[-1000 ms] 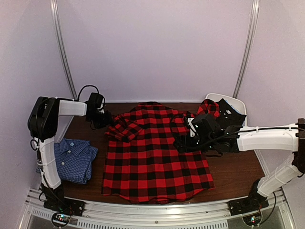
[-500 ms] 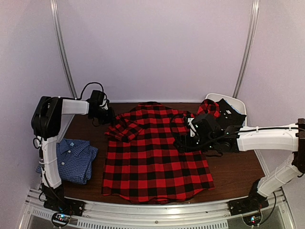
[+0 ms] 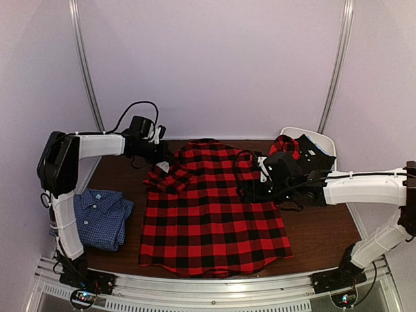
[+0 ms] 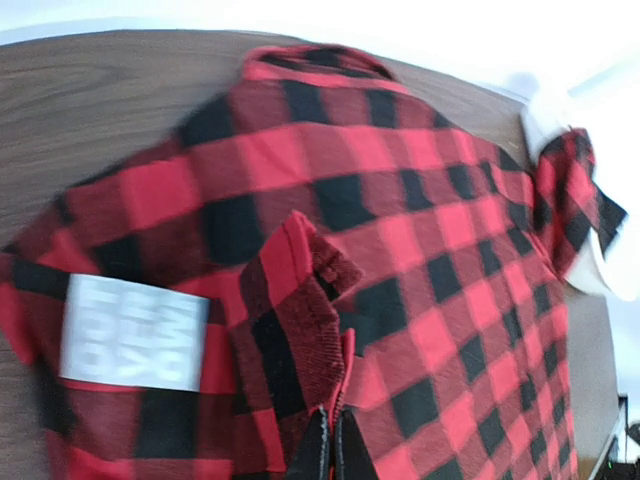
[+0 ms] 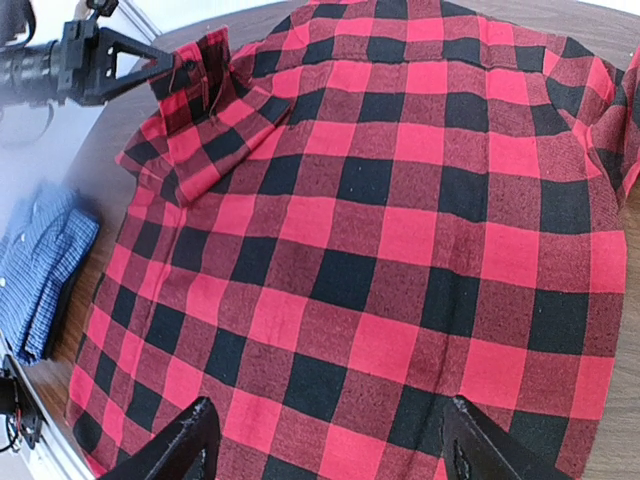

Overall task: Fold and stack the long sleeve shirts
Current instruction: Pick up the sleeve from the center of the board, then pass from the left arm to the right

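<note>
The red-and-black plaid shirt (image 3: 211, 214) lies spread flat on the dark wooden table (image 3: 322, 227), with its left sleeve folded in over the body. My left gripper (image 3: 164, 158) is shut on the cuff edge of that sleeve (image 4: 300, 330), lifted above the shirt's upper left. A white label (image 4: 135, 332) shows beside the cuff. My right gripper (image 5: 330, 450) hovers open over the right side of the plaid shirt (image 5: 400, 220), nothing between its fingers. The blue check shirt (image 3: 97, 218) lies folded at the table's near left.
A white bin (image 3: 318, 140) at the back right holds a heap of red plaid and black cloth (image 3: 296, 151). The folded blue shirt (image 5: 40, 270) lies just left of the plaid shirt's hem. Purple walls close in the table on three sides.
My left gripper has shut on the sleeve cuff and carried it up and to the right, toward the collar. The right arm has barely moved.
</note>
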